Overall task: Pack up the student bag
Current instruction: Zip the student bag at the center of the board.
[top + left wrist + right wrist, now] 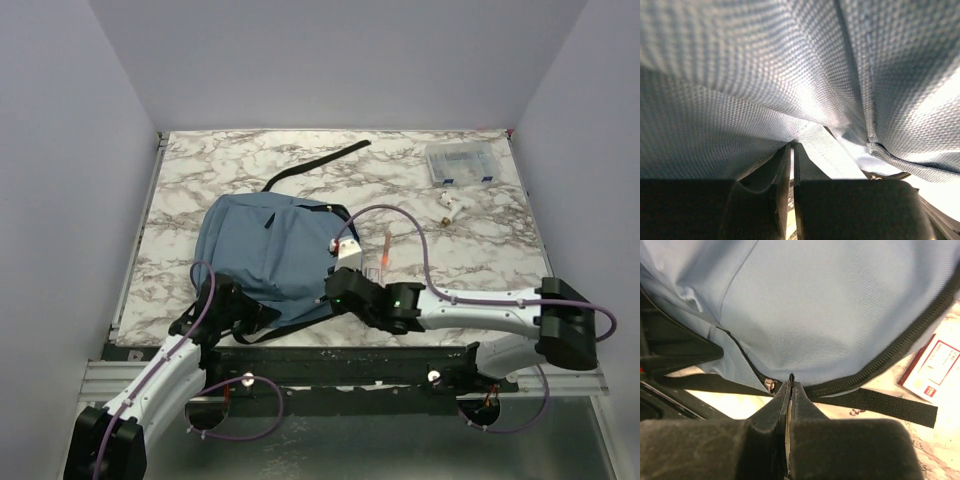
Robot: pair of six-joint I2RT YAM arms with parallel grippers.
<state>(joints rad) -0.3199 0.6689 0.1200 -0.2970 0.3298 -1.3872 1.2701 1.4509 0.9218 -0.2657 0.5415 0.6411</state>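
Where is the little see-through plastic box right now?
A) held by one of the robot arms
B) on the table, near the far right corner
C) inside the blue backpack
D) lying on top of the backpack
B: the clear plastic box sits on the marble table near its far right corner, well apart from the student bag.

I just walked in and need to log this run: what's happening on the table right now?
Both arms are on the student bag, lying on the marble table. The left gripper is shut on a fold of its blue fabric at the near-left edge; the right gripper is shut at the zipper line on the near-right edge. The clear plastic box and a white card lie outside the bag.
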